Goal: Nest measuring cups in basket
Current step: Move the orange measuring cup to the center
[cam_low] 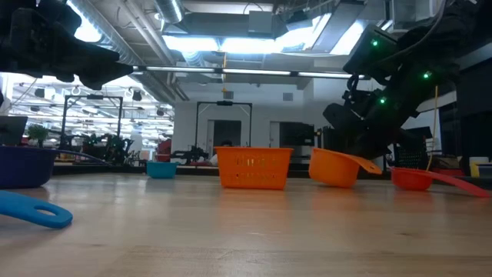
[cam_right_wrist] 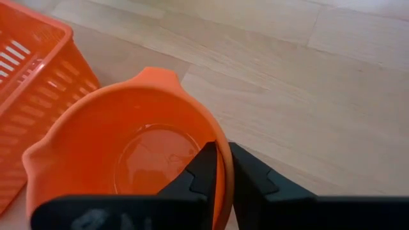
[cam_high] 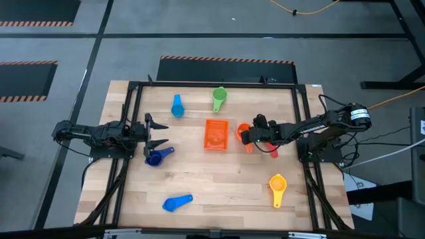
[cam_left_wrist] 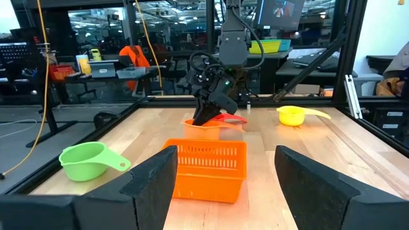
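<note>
Orange measuring cup (cam_right_wrist: 128,153): rim pinched between right gripper (cam_right_wrist: 220,167) fingers, beside basket (cam_right_wrist: 32,76).

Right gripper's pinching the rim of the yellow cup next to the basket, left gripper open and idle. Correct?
Not quite: the cup is orange, not yellow. The right wrist view shows the right gripper shut on the rim of the orange cup beside the basket. The yellow cup lies alone near the table's front edge in the high view. The left gripper is indeed open and holds nothing.
</note>
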Motion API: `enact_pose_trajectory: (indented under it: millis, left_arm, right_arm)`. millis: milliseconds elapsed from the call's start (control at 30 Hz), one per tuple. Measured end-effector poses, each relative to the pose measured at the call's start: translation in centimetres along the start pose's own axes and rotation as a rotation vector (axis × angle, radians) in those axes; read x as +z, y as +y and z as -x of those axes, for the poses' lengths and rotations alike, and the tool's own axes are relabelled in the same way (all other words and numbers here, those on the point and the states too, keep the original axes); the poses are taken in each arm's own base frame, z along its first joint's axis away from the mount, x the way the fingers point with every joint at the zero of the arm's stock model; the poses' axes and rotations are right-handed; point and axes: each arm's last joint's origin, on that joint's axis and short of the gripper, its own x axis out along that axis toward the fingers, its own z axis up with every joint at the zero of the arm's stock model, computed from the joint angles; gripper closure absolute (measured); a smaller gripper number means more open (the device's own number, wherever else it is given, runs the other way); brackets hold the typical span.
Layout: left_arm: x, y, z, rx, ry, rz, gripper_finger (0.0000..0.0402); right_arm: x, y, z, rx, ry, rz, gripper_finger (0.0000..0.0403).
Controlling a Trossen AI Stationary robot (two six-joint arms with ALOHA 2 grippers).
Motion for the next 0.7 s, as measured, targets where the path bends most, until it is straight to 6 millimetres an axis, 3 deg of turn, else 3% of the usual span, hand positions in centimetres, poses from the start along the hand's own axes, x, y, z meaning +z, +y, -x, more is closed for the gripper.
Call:
enact_pose_trajectory:
  millis: [467,700]
  left_arm:
    - [0.0,0.0,0.0,0.0,0.0,0.0,0.0146]
    - [0.0,0.0,0.0,0.0,0.0,0.0,0.0146]
  right_arm:
    - [-0.01,0.04,-0.03,0.023,0.037,-0.033,0.0358]
    - [-0.11,-0.13,-0.03,0.005,0.042,-0.028,0.0268]
